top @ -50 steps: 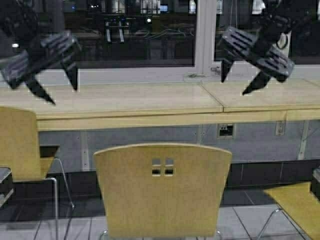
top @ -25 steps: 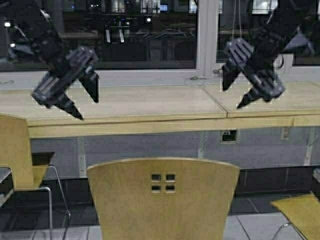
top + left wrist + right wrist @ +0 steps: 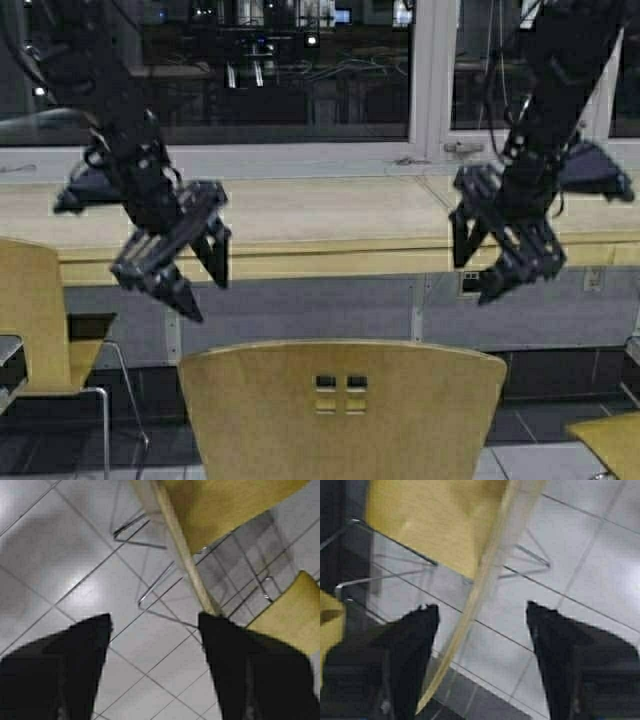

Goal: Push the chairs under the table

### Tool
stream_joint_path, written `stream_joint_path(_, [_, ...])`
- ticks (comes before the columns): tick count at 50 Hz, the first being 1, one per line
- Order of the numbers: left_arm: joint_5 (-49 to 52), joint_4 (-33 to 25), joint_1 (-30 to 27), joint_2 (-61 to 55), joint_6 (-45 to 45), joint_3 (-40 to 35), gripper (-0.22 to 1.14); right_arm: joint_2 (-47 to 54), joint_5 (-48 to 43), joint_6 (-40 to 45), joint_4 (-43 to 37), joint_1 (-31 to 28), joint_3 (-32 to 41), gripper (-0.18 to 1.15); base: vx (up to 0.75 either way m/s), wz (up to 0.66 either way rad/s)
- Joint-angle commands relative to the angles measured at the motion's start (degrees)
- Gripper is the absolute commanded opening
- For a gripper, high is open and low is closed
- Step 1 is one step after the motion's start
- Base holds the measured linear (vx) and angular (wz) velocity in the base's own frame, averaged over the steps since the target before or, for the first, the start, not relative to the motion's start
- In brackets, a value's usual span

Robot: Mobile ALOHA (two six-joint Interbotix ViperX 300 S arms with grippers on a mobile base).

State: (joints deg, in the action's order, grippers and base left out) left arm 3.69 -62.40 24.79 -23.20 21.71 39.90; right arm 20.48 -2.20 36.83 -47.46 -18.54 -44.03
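While both claws hang with fingers apart, the chair (image 3: 345, 410) backrest lies below, its top edge running crosswise. The left gripper (image 3: 195, 275) and right gripper (image 3: 478, 268) sit over opposite ends, about equally near.

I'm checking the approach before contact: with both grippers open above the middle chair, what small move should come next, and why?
Probably lower both arms a little further. The left gripper and right gripper hang open above the middle chair's backrest, not touching it. The chair sits clear of the table, so its top edge must be caught before pushing.
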Motion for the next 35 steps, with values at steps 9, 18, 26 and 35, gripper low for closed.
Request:
stream_joint_path(9, [0.00,-1.23,0.62,-4.57,0.44,-5.10,0.89,4.48,0.35,0.00,-0.97,-1.05,3.43,0.89,0.06,0.01])
stream_joint_path(18, [0.35,-2.20,0.62,-7.12,1.49,-7.73,0.89,7.91,2.46,0.18,-1.32,-0.97,6.06,0.89,0.03,0.01])
stream_joint_path(26, [0.35,-2.20,0.62,-10.81,3.25,-11.95,0.89,11.51,3.25,0.18,-3.08,-1.05,10.28,0.89,0.01,0.01])
stream_joint_path(35, [1.67,-2.20,0.62,-15.12,5.01,-16.08,0.89,16.26,5.80,0.18,-4.75,-0.97,15.64,0.89,-0.01,0.00])
